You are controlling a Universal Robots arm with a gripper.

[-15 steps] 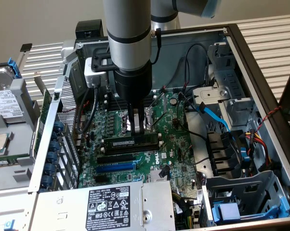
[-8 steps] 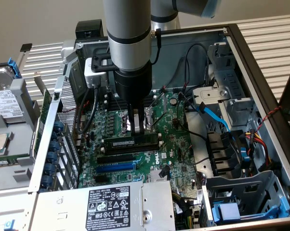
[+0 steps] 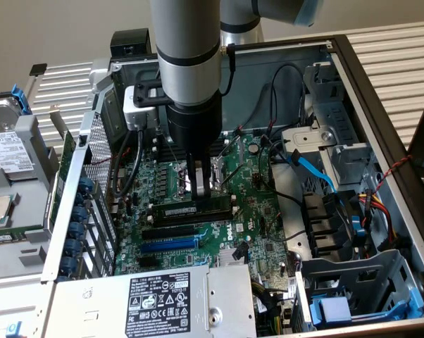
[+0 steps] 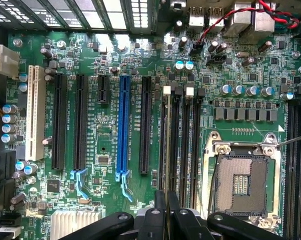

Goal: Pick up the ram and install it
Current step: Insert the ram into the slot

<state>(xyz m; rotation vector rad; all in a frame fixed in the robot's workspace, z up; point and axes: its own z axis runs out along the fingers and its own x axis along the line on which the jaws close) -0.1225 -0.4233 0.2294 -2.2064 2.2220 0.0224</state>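
Inside an open computer case [image 3: 381, 105], the ram [image 3: 191, 210], a thin green stick with black chips and a small white label, stands on edge in one of the long black memory slots [image 3: 198, 220] of the green motherboard [image 3: 251, 211]. In the wrist view the ram [image 4: 166, 140] is seen edge-on, filling the slot of the group that lies farthest from the open processor socket [image 4: 239, 182]. The gripper [image 3: 199, 191] hangs straight down over the middle of the stick. Its black fingers [image 4: 160, 205] are drawn almost together, pinching the ram's upper edge. On the other side of the memory slots from the socket runs a blue expansion slot [image 3: 170, 246], flanked by black ones. A grey power supply [image 3: 163, 303] with a printed label lies at the near edge of the case in the exterior view. A hard drive [image 3: 8, 151] rests outside the case at the exterior view's left, on the slatted surface [image 3: 395, 42].
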